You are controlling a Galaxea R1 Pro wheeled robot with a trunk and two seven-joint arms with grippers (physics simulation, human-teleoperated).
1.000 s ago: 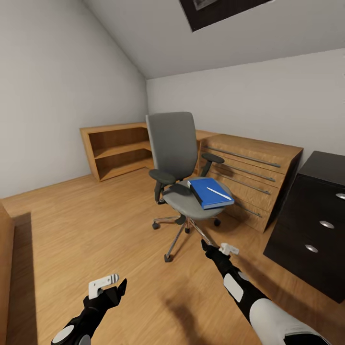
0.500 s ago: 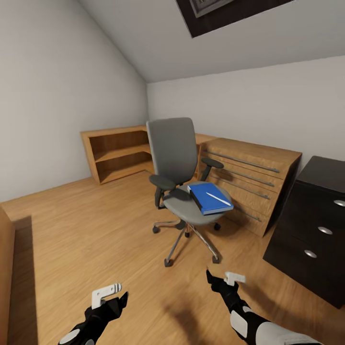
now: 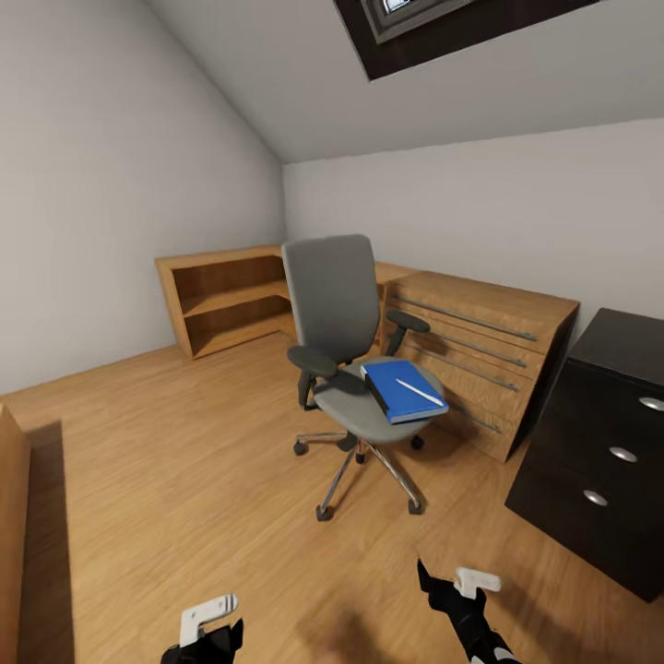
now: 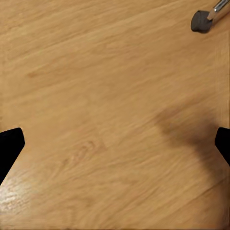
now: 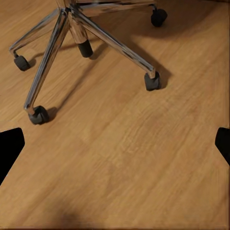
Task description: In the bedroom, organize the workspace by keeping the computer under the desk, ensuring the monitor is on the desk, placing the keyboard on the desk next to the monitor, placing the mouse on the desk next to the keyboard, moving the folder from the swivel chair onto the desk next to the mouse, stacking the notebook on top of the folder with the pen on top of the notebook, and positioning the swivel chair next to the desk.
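Note:
A grey swivel chair (image 3: pixel 337 304) stands on the wooden floor in the middle of the room. On its seat lies a blue folder or notebook stack (image 3: pixel 401 390) with a white pen (image 3: pixel 420 392) on top; I cannot tell the layers apart. My left gripper (image 3: pixel 217 632) and right gripper (image 3: pixel 452 586) hang low over bare floor in front of the chair, both open and empty. The left wrist view has the left gripper (image 4: pixel 115 143) above floor, with one chair castor (image 4: pixel 201 20) at the edge. Ahead of the right gripper (image 5: pixel 115 143) lies the chair's chrome base (image 5: pixel 79 28).
A low wooden shelf (image 3: pixel 226 295) stands against the far left wall. A wooden drawer unit (image 3: pixel 480 341) sits right behind the chair. A black cabinet (image 3: pixel 609 443) is at the right. A wooden furniture edge (image 3: pixel 11 516) shows at the left. Open floor lies between me and the chair.
The whole picture has shifted, so the camera moved. Both arms have sunk toward the picture's bottom edge, away from the chair. The chair and the blue stack stay put.

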